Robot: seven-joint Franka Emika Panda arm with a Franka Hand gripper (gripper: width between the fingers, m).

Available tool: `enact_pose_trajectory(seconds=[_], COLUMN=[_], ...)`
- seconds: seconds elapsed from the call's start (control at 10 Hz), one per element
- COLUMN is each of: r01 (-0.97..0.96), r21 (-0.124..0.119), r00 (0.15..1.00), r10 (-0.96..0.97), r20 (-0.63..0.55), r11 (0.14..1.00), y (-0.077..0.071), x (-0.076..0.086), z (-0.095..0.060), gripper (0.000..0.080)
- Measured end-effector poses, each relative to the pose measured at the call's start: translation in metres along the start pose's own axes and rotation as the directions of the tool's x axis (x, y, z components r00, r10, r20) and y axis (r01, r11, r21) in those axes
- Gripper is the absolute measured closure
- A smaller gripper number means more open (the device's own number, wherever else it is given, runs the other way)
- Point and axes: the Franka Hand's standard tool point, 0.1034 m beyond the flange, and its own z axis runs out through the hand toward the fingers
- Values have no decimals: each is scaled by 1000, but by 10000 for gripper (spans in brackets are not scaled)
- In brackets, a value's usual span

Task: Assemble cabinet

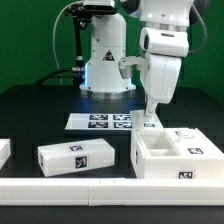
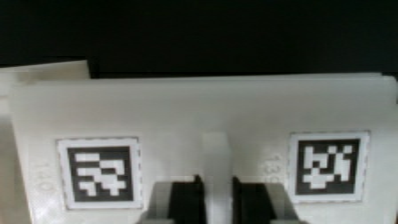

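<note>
The cabinet (image 1: 158, 163) is a hollow white box with compartments open upward and several tags, at the exterior view's lower right. My gripper (image 1: 150, 112) hangs straight down over its back left corner, by a small tag. In the wrist view a wide white face of the cabinet (image 2: 214, 105) carries two tags, with a thin raised rib between them. My gripper (image 2: 217, 200) has its dark fingers (image 2: 175, 200) close together, one on each side of that pale rib. No knob is visible.
The marker board (image 1: 108, 121) lies behind the cabinet. A long white block with three tags (image 1: 75, 155) lies to the exterior view's left. Another white piece (image 1: 3, 150) sits at the left edge. A white bar (image 1: 60, 187) runs along the front.
</note>
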Motion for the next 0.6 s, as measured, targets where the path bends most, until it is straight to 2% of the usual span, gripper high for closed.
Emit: enact_pose_trajectory(seconds=[0.2, 0.3, 0.4, 0.6], r01=[59, 62, 70, 66], r21=[6, 20, 21, 21], r00=[998, 998, 997, 997], r10=[-59, -62, -70, -66], r20=[11, 21, 28, 29], r11=[998, 998, 997, 998], y=[21, 33, 48, 49], x=[-5, -7, -8, -11], z=[-4, -4, -5, -3], gripper=[737, 737, 737, 737])
